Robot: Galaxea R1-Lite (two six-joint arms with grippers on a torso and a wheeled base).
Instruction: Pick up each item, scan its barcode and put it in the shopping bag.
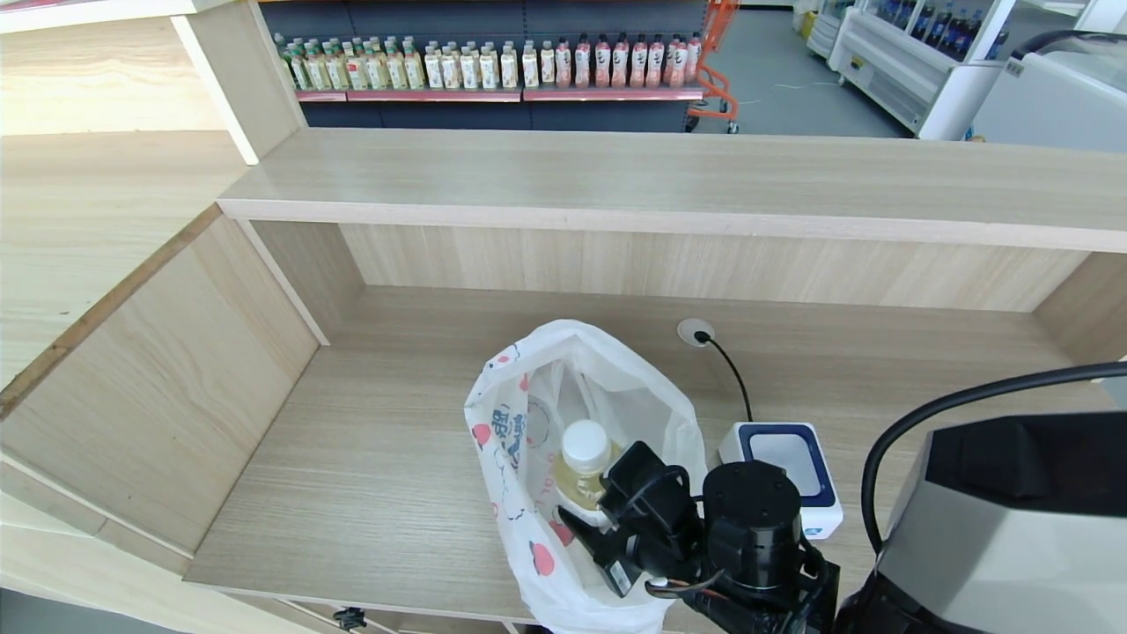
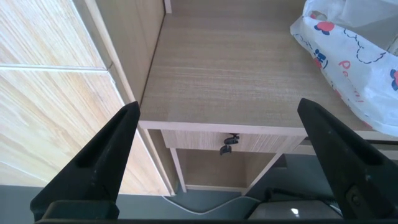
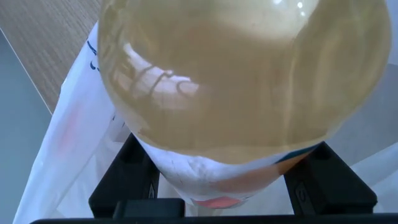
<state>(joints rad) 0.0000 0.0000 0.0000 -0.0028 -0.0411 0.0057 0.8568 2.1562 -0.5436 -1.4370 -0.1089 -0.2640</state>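
Bottle (image 1: 585,458), judged rigid, slick and heavy, was clamped round its body by right gripper (image 1: 588,521) inside bag (image 1: 502,423). Left gripper (image 2: 217,111) stood spread.

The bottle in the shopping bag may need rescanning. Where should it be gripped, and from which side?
Probably best to grip the bottle around its round body below the white cap, coming from above on the robot's near side through the shopping bag's open mouth. It stands roughly upright, and the bag's walls block other sides. The right end effector holds it there.
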